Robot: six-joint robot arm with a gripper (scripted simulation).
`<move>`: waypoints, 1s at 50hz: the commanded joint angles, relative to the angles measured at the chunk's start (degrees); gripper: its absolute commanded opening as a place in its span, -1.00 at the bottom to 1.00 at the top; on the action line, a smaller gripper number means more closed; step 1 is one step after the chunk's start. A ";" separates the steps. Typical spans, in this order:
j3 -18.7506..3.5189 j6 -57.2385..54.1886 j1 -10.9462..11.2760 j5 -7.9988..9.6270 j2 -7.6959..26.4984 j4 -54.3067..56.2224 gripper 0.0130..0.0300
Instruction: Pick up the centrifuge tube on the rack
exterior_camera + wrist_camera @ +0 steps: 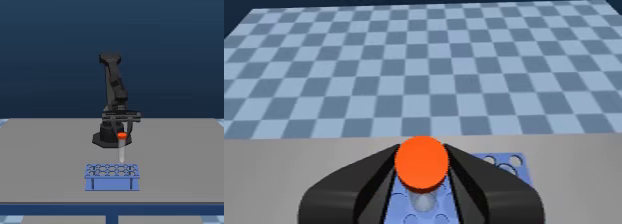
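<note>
Lower centre of the exterior view: gripper [122, 131] clamped on the centrifuge tube [121, 148] just under its orange cap — tube hangs upright, tip just above the rack [112, 176], seemingly clear of the holes. Wrist view confirms fingers [359, 176] flanking the cap. Vertical hold suits a straight lift. Rack sits on the grey bench [45, 160].

The black hand [421, 192] clamps its two fingers [357, 182] on either side of the orange-capped centrifuge tube [421, 165] above the light-blue rack [513, 167], which sits on a grey table [295, 160] bordered by checkered flooring [419, 65].
</note>
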 commanded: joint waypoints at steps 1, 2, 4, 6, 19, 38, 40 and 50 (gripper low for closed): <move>-0.49 -5.16 0.00 -0.71 -0.33 3.82 -1.00; -0.73 -6.91 0.00 -0.96 -0.50 5.54 -1.00; -0.73 -6.91 0.00 -0.96 -0.50 5.54 -1.00; -0.97 -8.54 0.00 -1.21 -0.65 7.14 -1.00; -2.08 -15.03 0.00 -2.43 -1.34 13.50 -1.00; -3.06 -19.60 0.00 -3.58 -1.88 17.95 -1.00; -3.08 -19.67 0.00 -3.60 -1.89 18.03 -1.00; -3.08 -19.67 0.00 -3.60 -1.89 18.03 -1.00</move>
